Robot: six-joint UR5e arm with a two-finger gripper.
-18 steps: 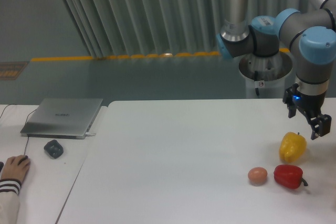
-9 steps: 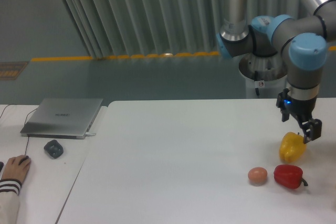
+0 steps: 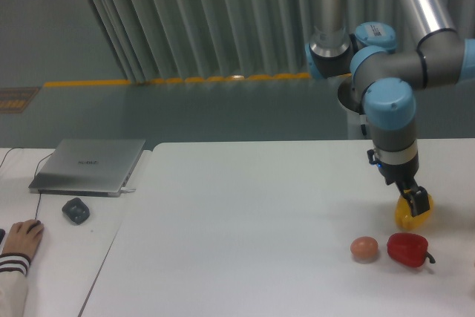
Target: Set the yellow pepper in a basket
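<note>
**Robot fingers drop toward a yellow pepper at the white surface's right edge**

The dark two-finger gripper (image 3: 413, 200) of the grey-and-blue robot arm (image 3: 391, 113) is well above the glossy, lobed yellow bell pepper (image 3: 410, 215), which rests on the white surface (image 3: 245, 220) near its right side, just above the glossy red bell pepper (image 3: 407, 249) and up and to the right of the small tan egg-like ball (image 3: 364, 248). The pepper lies directly beneath the fingers and shows around them, with no sideways gap visible; its stem is hidden behind them. The fingers are spread, not yet clamping the pepper. No basket is in view, so the carry direction cannot be judged.
</note>
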